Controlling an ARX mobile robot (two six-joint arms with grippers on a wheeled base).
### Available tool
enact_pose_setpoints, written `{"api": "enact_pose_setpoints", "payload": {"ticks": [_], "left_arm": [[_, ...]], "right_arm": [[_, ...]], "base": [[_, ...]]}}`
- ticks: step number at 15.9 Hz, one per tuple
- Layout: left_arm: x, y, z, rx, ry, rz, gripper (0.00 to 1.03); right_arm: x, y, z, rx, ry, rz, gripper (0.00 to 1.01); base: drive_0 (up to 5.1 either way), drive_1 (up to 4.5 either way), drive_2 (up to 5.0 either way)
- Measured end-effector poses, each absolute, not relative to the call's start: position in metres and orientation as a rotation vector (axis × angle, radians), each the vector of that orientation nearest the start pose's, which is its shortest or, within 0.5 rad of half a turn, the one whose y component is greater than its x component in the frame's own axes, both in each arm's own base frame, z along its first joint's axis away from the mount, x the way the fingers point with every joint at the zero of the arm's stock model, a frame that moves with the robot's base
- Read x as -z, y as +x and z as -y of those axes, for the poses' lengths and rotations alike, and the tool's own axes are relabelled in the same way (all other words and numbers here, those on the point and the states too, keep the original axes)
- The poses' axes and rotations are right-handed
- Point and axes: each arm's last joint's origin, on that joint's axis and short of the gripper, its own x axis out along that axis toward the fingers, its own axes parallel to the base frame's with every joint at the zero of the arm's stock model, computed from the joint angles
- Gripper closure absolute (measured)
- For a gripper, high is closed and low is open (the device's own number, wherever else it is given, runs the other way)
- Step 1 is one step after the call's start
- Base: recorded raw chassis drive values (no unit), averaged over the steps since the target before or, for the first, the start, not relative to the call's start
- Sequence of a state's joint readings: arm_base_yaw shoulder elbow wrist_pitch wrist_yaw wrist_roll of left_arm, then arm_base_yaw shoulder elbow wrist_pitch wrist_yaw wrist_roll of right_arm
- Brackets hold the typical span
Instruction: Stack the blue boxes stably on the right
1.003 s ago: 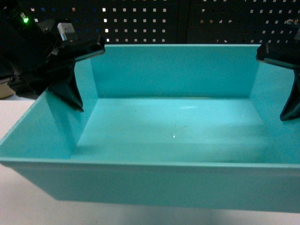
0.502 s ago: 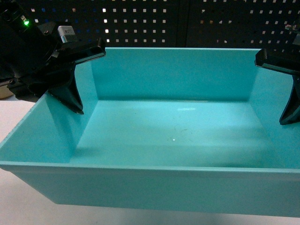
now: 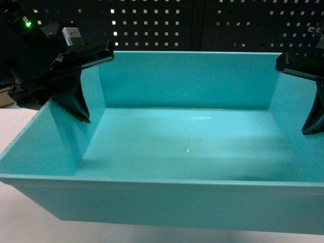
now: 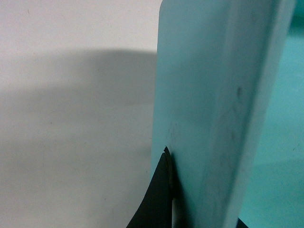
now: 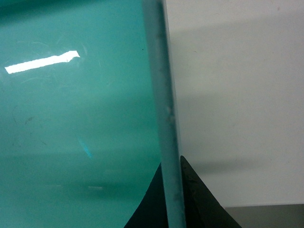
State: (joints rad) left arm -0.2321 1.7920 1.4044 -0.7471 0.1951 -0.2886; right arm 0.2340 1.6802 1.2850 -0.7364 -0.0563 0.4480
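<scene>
Gripping the turquoise blue box (image 3: 187,147) by its two short walls, both arms hold it close under the head camera, where it fills most of the view. The left gripper (image 3: 76,83) pinches the left wall, one finger (image 3: 76,104) inside the tub and the other outside; the left wrist view shows the wall (image 4: 209,118) squeezed between the narrowly parted jaws. The right gripper (image 3: 311,91) clamps the right wall likewise, its rim (image 5: 166,118) running straight up between the jaws. Beyond the outer fingers lies white tabletop (image 5: 237,95), and a dark pegboard (image 3: 192,23) stands behind the box.
</scene>
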Motion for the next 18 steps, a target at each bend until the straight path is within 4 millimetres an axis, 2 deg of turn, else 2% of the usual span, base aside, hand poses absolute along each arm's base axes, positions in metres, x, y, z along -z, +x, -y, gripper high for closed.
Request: {"api": "enact_pose_setpoints", "payload": {"ticks": [2, 15, 18], "left_arm": [[-0.2369, 0.3569, 0.0901, 0.212, -0.232, -1.188, 1.01], [-0.2368, 0.3571, 0.0902, 0.213, -0.232, -1.186, 1.01], [-0.2369, 0.3566, 0.0914, 0.215, -0.23, -1.189, 1.01]], "right_arm": [[-0.2395, 0.3295, -0.0805, -0.002, 0.296, -1.163, 0.99], [-0.2396, 0.3297, -0.0802, -0.001, 0.297, -1.162, 0.99], [-0.2393, 0.3296, -0.0796, 0.002, 0.296, -1.166, 0.99]], "base": [[-1.3, -1.32, -1.3], [2.7, -5.89, -2.0], [-1.5, -1.48, -1.5]]}}
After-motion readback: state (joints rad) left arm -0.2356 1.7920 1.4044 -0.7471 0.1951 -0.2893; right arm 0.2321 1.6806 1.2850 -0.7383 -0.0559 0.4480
